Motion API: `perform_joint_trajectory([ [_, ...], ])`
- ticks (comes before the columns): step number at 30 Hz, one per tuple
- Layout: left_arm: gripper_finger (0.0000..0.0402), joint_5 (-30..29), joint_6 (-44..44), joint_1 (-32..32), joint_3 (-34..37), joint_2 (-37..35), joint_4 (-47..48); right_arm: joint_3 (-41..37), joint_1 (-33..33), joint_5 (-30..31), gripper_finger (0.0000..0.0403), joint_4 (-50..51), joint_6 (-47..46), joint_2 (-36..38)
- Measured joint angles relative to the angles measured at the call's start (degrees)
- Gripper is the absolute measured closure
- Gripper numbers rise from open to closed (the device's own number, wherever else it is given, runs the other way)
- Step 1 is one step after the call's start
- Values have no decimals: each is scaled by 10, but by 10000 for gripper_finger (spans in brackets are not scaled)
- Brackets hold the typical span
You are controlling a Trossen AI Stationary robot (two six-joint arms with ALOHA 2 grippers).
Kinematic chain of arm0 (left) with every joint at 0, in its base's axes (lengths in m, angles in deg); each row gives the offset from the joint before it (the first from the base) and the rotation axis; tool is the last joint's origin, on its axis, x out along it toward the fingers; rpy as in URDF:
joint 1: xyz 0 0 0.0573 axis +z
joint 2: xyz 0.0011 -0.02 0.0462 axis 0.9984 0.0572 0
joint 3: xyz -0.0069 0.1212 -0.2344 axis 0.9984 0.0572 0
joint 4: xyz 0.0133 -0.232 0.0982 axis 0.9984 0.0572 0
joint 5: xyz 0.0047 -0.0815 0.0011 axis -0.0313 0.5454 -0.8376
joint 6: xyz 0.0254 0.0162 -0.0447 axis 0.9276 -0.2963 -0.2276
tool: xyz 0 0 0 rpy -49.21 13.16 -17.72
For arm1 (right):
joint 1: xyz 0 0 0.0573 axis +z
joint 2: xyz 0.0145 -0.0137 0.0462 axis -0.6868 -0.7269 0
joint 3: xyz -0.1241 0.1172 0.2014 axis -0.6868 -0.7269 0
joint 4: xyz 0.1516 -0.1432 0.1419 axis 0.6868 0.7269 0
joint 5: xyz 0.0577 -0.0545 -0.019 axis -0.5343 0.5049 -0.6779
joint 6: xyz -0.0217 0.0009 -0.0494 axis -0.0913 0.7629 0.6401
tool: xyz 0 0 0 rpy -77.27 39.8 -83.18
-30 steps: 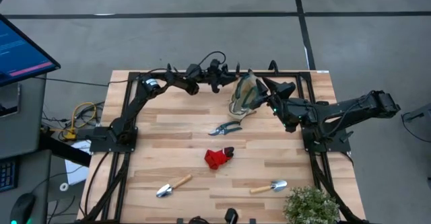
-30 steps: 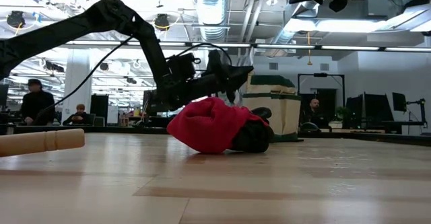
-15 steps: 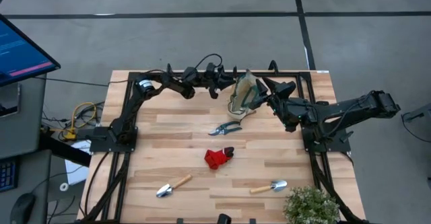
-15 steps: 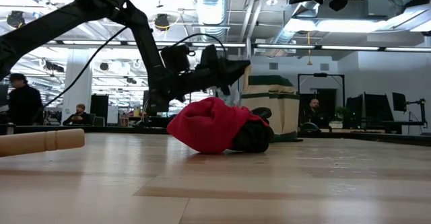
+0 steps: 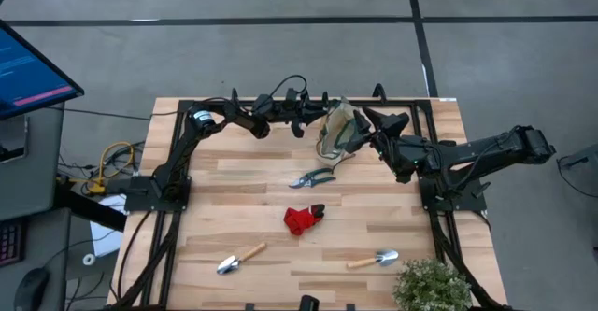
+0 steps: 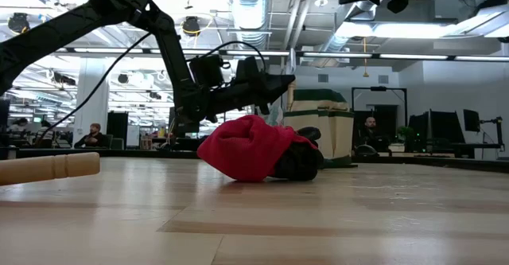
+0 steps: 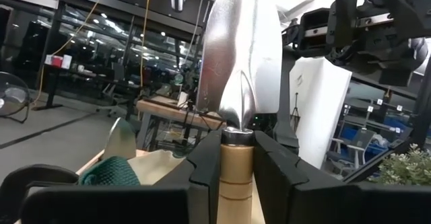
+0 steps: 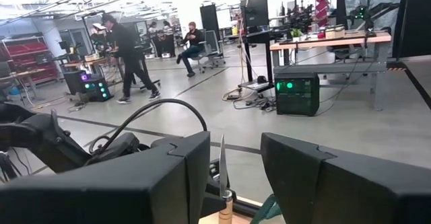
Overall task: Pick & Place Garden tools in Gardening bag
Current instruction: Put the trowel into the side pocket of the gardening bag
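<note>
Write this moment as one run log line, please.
left gripper: shut on trowel, beside gardening bag | right gripper: at bag, state unclear

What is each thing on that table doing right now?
Left hand: shut on a trowel, raised beside the bag.
Right hand: at the bag's edge.
Gardening bag: upright at the back.
Shears: lying flat.
Glove: crumpled.
Two tools, and: lying flat.

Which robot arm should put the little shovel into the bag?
The left. Its left gripper already clamps the trowel by the handle, right beside the gardening bag. The right gripper is at the bag's other side.
</note>
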Motion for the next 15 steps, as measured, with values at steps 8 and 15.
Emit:
perform_joint_trajectory([
  [8, 338, -1, 11, 0, 0, 0, 0, 0, 0, 0, 275, 0, 0, 0],
  [15, 338, -2, 10, -8, 0, 0, 0, 0, 0, 0, 275, -1, 0, 0],
])
